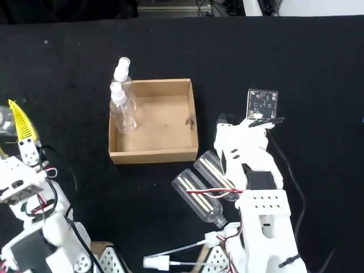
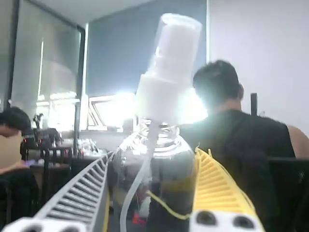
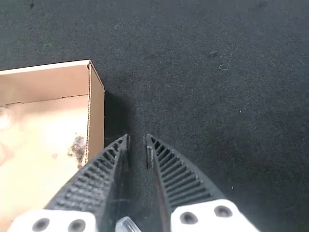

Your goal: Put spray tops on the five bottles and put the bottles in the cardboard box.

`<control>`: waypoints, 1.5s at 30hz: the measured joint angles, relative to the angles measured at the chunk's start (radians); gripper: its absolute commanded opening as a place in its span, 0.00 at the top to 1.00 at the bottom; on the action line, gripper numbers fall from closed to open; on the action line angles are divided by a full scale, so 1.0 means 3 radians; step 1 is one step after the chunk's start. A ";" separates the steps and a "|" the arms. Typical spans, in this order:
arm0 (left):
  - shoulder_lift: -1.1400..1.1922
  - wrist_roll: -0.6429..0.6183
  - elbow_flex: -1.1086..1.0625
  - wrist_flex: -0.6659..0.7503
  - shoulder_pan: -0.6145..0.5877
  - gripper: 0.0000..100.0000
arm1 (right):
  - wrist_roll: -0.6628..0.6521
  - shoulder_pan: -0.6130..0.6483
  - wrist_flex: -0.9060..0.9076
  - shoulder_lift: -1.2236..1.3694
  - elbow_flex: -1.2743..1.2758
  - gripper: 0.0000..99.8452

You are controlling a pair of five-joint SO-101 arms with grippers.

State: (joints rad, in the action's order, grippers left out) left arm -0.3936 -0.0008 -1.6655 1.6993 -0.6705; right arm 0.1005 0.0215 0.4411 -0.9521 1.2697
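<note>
The black table [image 1: 296, 57] fills the high view. A brown cardboard box [image 1: 153, 154] sits in the middle. Two clear plastic bottles with white spray tops [image 1: 123, 111] stand at its 10 o'clock corner. Two bare clear bottles [image 1: 200, 196] lie at its 5 o'clock. A loose white spray top with a thin tube [image 1: 158, 262] lies at 6 o'clock.

At the left wrist, the left gripper [image 2: 154, 166] pinches a clear bottle [image 2: 164, 150] with its white top [image 2: 169, 58] on.

At the right wrist, the right gripper [image 3: 137, 141] hangs beside the box, almost pressed together and holding nothing.

I think bottle three is ready. Next it must go into the box, standing up, without bumping the other two.
</note>
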 measured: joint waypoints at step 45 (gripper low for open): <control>-0.4664 0.0000 -0.0077 -0.5539 0.2066 0.97 | 0.0000 0.0000 0.0000 0.0000 0.0000 0.96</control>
State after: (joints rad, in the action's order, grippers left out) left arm -1.7929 -0.0008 -1.6886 0.0376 -0.0506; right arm 0.1005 0.0215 0.4411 -0.9521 1.2697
